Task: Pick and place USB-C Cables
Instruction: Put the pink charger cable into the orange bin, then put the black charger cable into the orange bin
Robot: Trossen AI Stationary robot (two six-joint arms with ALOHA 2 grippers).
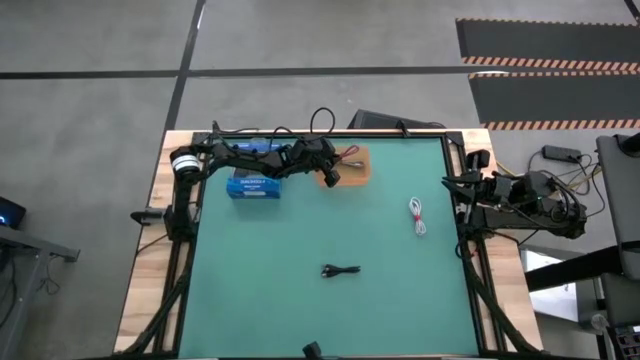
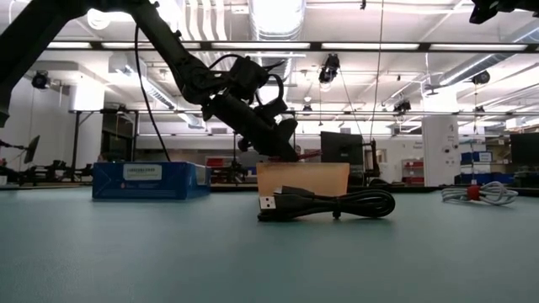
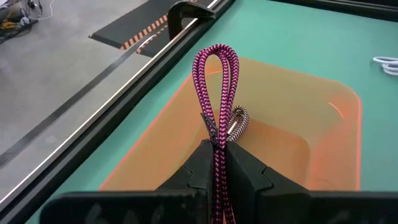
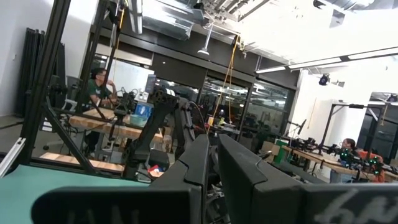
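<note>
A green-topped table [image 1: 300, 300] fills the middle of the high view, with a dark robot arm at each side. The left gripper [image 1: 331, 172] reaches in from the upper left and hangs over an orange tray [image 1: 362, 166] near the table's top edge. Its jaws are pinched tight on a red-pink cable [image 3: 217, 87], whose braided loop stands up ahead of the fingers in the left wrist view, directly above the tray's hollow. The cable has not been let go, so by my reading this one is at the point of being dropped in, not yet placed.

Inside the tray, just behind the loop in that wrist view, a small light braided piece [image 3: 238, 120] shows; it may be the grey cable already delivered, but it is too small to be sure.

Two cables clearly remain out on the table. A white cable [image 1: 418, 216] lies right of centre in the high view, and a black cable [image 1: 340, 271] lies below centre, well apart from the tray. A blue box [image 1: 252, 185] sits left of the tray, under the left arm.

The right gripper [image 4: 211, 163] waits, folded back at the table's right edge, with its fingers nearly touching and holding nothing.

At a guess the task is near its midpoint, with the white and black cables left to fetch.
</note>
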